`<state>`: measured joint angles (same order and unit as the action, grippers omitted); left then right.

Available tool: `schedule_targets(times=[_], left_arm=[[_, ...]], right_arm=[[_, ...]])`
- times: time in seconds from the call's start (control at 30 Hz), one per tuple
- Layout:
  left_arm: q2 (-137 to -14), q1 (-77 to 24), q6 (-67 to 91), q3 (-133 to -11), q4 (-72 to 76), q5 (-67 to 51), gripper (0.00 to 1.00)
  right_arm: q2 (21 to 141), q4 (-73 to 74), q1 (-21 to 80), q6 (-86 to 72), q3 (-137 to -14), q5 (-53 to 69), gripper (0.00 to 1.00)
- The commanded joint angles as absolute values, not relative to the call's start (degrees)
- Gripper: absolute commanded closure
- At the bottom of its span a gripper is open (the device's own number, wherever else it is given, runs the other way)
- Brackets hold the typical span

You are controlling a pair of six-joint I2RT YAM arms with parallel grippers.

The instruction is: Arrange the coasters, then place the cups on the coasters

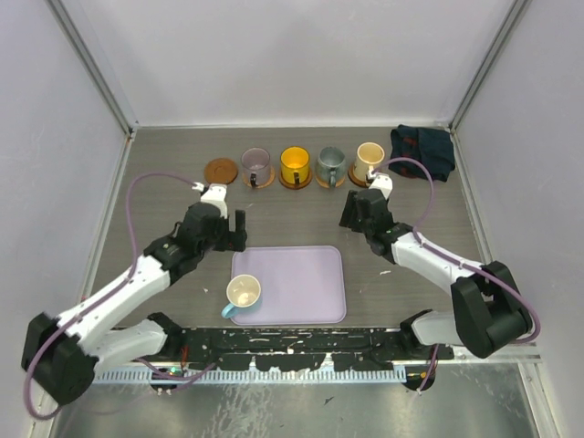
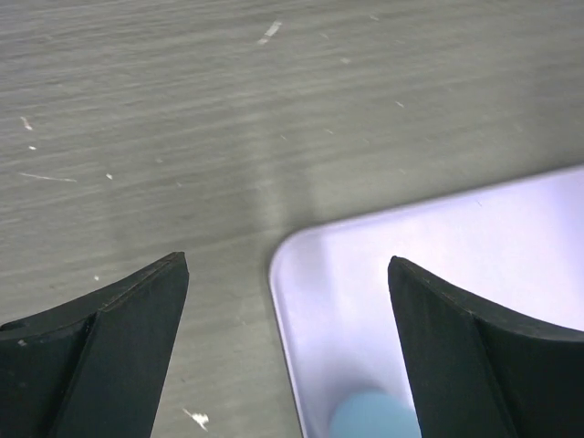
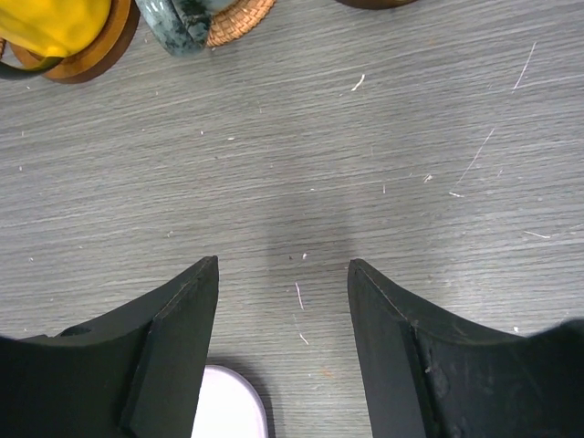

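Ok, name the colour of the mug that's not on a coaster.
The mug is cream inside, light blue outside; top view.

Lavender tray (image 1: 301, 283) at table's near middle, dark blue cloth (image 1: 422, 151) far right

White-and-black arms (image 1: 119, 294), purple cables (image 1: 129, 210)

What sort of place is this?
Probably a lab robot cell: plain white walls enclose a grey table, with the left arm and right arm mounted at its near edge.
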<state>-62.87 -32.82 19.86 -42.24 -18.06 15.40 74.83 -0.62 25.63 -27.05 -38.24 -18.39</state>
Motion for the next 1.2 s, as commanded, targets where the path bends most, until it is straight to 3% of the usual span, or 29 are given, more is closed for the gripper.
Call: schedule_targets(times=[0.0,0.2,0.53,0.9,1.17], left_arm=[[-49.98,-34.62,21.19,-39.62,-23.4,8.35,0.08],[-39.71,-34.77,23.66,-39.66,-33.56,2.9,0.05],[-35.22,-37.73,29.28,-40.91,-48.45,-7.5,0.05],[-38.05,-42.91,33.08,-44.27,-56.51,-13.28,0.07],[-38.32,-44.16,36.55,-42.52,-59.14,-10.74,0.1]], right_arm=[[75.96,-3.89,25.27,-27.79,-40.09,-17.31,0.37],[77.63,-4.1,25.2,-28.19,-41.08,-15.43,0.36],[77.26,-4.33,25.19,-28.26,-41.28,-14.54,0.36],[77.87,-4.25,25.17,-28.3,-41.92,-14.15,0.37],[78.13,-4.32,25.19,-28.94,-41.77,-12.99,0.36]])
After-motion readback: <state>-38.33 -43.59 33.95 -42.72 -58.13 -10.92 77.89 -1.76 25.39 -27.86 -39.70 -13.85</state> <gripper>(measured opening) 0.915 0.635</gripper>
